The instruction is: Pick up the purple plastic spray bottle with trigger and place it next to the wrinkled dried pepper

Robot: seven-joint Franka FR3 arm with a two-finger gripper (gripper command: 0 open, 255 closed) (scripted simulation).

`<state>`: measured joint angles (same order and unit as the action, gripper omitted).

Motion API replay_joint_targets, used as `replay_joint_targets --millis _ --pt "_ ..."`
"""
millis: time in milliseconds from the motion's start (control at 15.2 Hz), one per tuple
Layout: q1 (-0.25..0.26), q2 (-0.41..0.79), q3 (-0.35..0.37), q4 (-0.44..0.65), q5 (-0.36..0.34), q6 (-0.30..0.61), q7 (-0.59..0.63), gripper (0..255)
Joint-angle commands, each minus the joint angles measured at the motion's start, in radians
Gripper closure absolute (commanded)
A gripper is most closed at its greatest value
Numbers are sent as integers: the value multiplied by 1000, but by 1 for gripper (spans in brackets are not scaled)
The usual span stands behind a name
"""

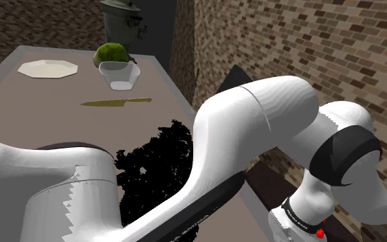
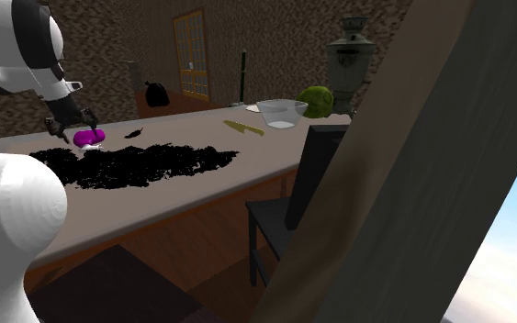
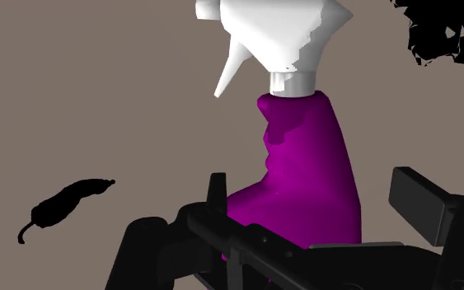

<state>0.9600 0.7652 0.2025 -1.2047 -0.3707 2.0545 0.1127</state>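
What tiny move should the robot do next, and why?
Probably shut the tool on the purple spray bottle: it lies on the table between the open fingers, unclasped, and the black pepper is a little way off.

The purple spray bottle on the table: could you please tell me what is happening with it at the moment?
The robot's black pincer is down over the purple spray bottle, which lies on its side on the grey-brown table. The open fingers stand on either side of the bottle's lower body, with a gap on one side, so it is not clasped. A small dark wrinkled pepper lies close beside it.
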Motion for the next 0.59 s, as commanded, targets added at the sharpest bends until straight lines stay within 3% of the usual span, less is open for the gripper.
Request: replay_joint_targets --millis 0,528 --pt "4 -29 5 6 6 -36 -2 0" --pt "6 -41 8 12 9 -53 -4 0"
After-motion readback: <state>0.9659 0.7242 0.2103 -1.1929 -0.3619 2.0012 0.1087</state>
